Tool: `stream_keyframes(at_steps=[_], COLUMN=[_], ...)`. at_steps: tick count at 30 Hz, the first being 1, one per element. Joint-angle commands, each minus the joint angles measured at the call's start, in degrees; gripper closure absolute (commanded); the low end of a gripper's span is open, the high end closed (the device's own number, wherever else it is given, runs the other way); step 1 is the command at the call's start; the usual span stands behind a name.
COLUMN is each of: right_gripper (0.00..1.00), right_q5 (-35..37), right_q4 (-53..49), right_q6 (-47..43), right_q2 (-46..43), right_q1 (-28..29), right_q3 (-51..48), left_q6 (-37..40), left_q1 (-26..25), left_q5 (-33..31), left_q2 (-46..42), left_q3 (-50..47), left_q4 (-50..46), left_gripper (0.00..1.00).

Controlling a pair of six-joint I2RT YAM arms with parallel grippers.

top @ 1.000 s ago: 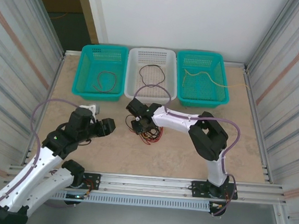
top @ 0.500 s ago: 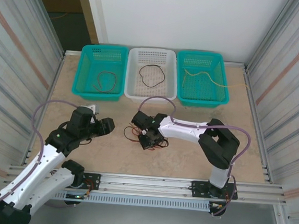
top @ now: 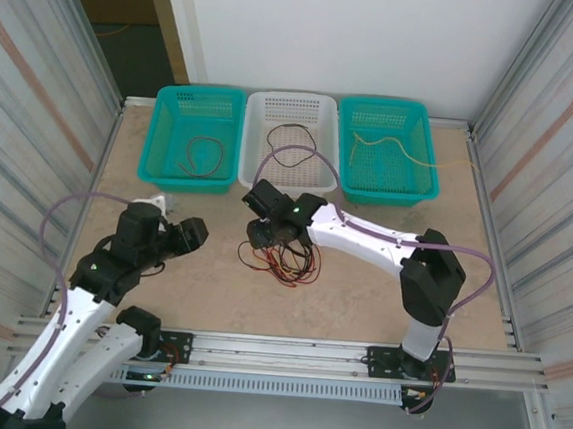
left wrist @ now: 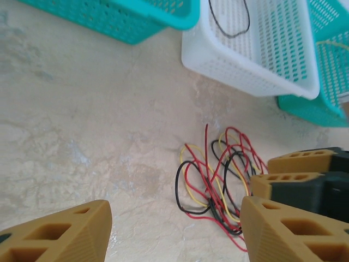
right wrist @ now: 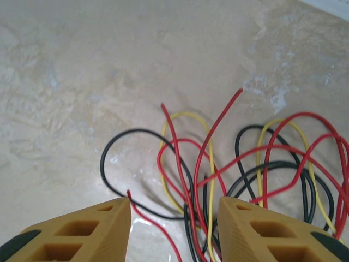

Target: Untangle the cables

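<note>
A tangle of cables [top: 284, 265] in red, black and yellow lies loose on the beige worktop [top: 359, 306], about the middle, on the near side of the white basket [top: 288, 180] and apart from it. From the right wrist, the loops [right wrist: 218, 164] fan out flat across the stone-patterned surface, crossing one another many times, with one red end sticking out towards the far side.

The right pincer [top: 262, 237] hangs at the far-left edge of the tangle, its arm stretched across from the right. Its jaws stand apart, one yellow-brown finger [right wrist: 82, 229] on each side of a cluster of red, black and yellow strands; nothing is pinched, and I cannot tell whether the tips touch any wire.

The left pincer [top: 191, 234] sits to the left of the tangle, clear of it and pointed towards it. Its jaws are spread wide, with bare worktop between its fingers [left wrist: 60, 234].

Three baskets stand in a row along the far edge. The left teal basket [top: 163, 138] holds a dark brown cable [top: 203, 155] in a loose loop, the white one a black cable [top: 293, 140] in a ring, and the right teal basket [top: 422, 176] a yellow cable [top: 388, 145] whose end trails over its right rim.
</note>
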Motion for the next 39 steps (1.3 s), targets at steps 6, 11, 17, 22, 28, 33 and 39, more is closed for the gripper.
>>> stream_keyframes(at_steps=[6, 11, 17, 22, 28, 33, 39], right_gripper=[0.53, 0.57, 0.63, 0.7, 0.78, 0.99, 1.0], right_q5=[-0.64, -2.37, -1.62, -3.04, -3.85, -3.54, -0.75], right_q4=[4.38, 4.83, 4.68, 4.48, 4.52, 4.59, 4.71], right_q6=[1.55, 0.98, -0.03, -0.17, 0.18, -0.06, -0.17], right_q2=[8.25, 12.61, 16.08, 18.65, 19.85, 17.54, 6.44], right_q1=[-1.75, -1.78, -2.01, -2.04, -2.01, -1.93, -0.56], right_q3=[3.79, 5.62, 7.83, 8.73, 8.3, 7.91, 4.73], left_q6=[1.01, 0.72, 0.7, 0.79, 0.79, 0.79, 1.55], left_q1=[1.81, 1.78, 1.86, 1.92, 2.03, 1.97, 2.0], left_q5=[0.09, 0.64, 1.28, 1.65, 1.9, 2.02, 8.89], left_q2=[-2.17, -2.03, -1.28, -0.83, -0.99, -1.26, -2.87], left_q3=[1.87, 0.43, -0.37, -1.07, -1.95, -2.04, -2.94], left_q4=[-2.7, -2.19, -1.41, -0.92, -0.83, -0.83, 4.74], left_gripper=[0.35, 0.35, 0.35, 0.35, 0.35, 0.35, 0.36])
